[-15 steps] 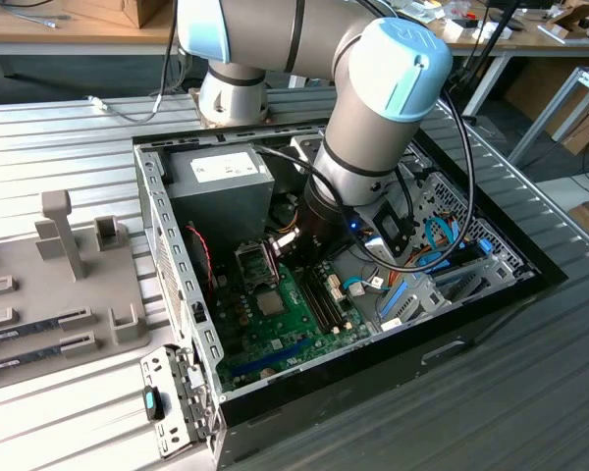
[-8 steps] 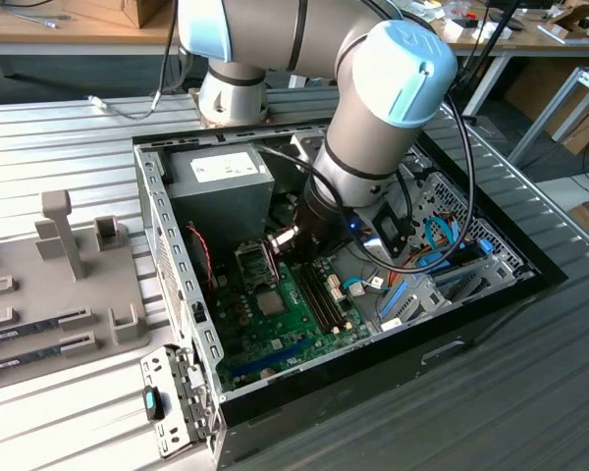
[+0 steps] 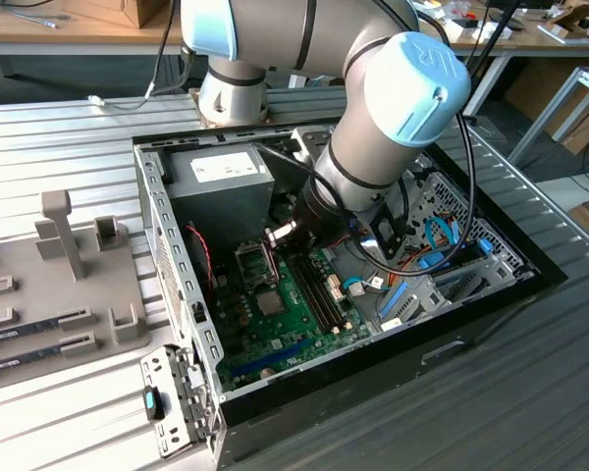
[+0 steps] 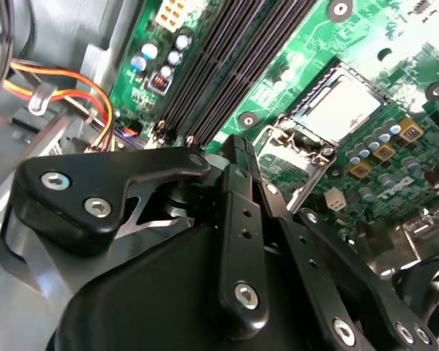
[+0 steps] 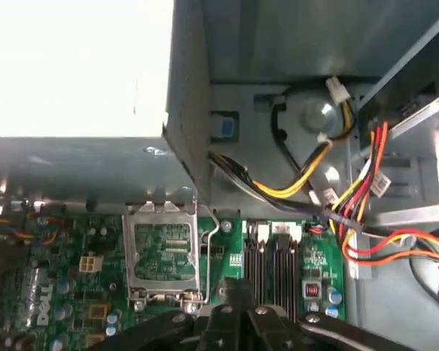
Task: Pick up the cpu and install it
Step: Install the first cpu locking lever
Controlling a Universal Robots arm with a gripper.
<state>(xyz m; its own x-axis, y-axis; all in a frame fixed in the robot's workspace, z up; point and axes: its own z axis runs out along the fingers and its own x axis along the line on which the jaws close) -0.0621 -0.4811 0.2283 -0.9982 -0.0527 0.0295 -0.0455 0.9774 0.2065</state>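
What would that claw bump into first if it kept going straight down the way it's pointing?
Probably the green motherboard, near the CPU socket and the dark memory slots beside it. The gripper points there, though depth is hard to judge.

The open computer case (image 3: 530, 263) lies on the table (image 3: 69, 147), with the fixture tray (image 3: 39, 304) at the exterior view's left. Inside, the motherboard (image 3: 285, 324) lies on the case floor; the socket (image 3: 256, 263) sits beside the memory slots (image 3: 319, 294). The power supply (image 3: 221, 177) stands behind the socket.
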